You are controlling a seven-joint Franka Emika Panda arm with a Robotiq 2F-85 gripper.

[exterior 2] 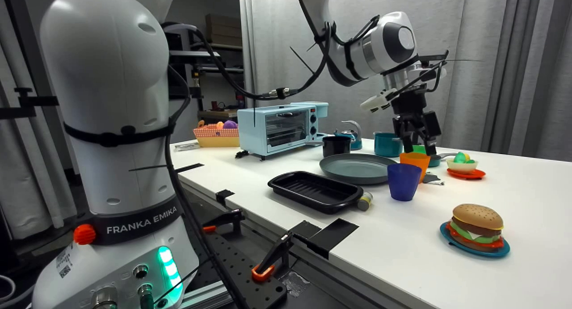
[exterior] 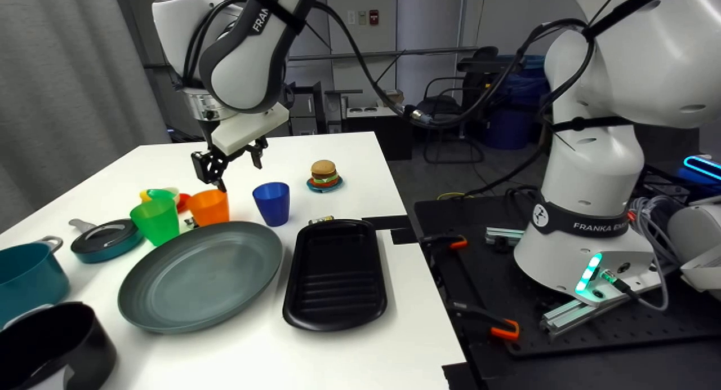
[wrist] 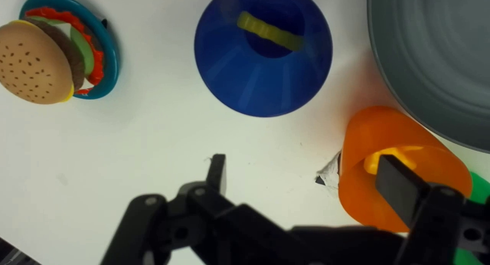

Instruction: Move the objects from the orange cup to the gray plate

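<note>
While the fingers (wrist: 398,188) stand parted and hold nothing, only one overlaps the mouth of the orange cup (wrist: 377,127), which stands just beside the gray plate (wrist: 440,62); the other finger hangs outside, over the white surface (wrist: 268,154). Seen from above, yellow pieces (wrist: 372,164) lie inside the cup, close by that first fingertip. Closing here, I'd guess, would pinch the cup's wall, not the pieces.

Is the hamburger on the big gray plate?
No, in an exterior view the hamburger sits on a small blue plate, apart from the gray plate.
</note>
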